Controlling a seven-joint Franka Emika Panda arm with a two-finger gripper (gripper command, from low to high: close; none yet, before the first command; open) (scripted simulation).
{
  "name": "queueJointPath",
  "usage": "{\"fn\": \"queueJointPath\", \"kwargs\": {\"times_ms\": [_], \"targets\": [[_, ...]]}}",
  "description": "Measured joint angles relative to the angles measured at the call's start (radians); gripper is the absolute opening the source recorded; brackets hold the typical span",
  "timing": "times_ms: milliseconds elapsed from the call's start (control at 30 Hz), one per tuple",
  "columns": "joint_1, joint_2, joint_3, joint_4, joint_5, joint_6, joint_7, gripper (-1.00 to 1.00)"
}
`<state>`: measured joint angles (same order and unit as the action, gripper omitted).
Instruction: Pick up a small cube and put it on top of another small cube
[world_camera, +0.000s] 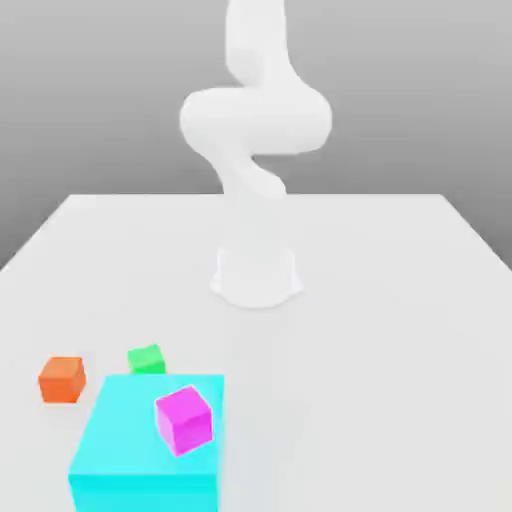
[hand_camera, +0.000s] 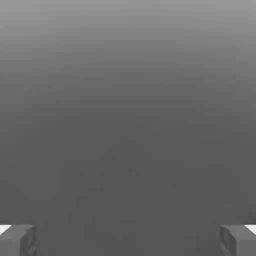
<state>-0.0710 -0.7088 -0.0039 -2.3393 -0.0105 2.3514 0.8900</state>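
Three small cubes lie near the table's front on the exterior view's left: an orange cube (world_camera: 62, 379), a green cube (world_camera: 146, 358) just behind a big cyan block (world_camera: 148, 443), and a magenta cube (world_camera: 184, 419) resting tilted on top of that block. The white arm (world_camera: 255, 120) rises from its base (world_camera: 256, 276) at mid-table and goes up out of the picture. In the hand view my gripper (hand_camera: 128, 240) is open, its two grey fingertips (hand_camera: 17, 240) far apart with nothing between them, facing plain grey background.
The white table (world_camera: 400, 330) stretches wide to the exterior view's right of the block and behind the cubes. The arm's base stands in the middle of it.
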Motion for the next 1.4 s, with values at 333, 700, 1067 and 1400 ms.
{"fn": "queueJointPath", "kwargs": {"times_ms": [333, 700, 1067, 1400], "targets": [[-0.261, 0.369, -0.053, -0.158, -0.042, 0.206, 0.364, 0.0], [-0.486, 0.769, -0.177, -0.33, 0.037, 0.43, 0.668, 0.0], [-0.588, 1.048, -0.075, -0.311, 0.18, 0.636, 0.617, -1.0], [-0.55, 0.855, -0.133, -0.349, 0.079, 0.483, 0.692, -1.0]]}}
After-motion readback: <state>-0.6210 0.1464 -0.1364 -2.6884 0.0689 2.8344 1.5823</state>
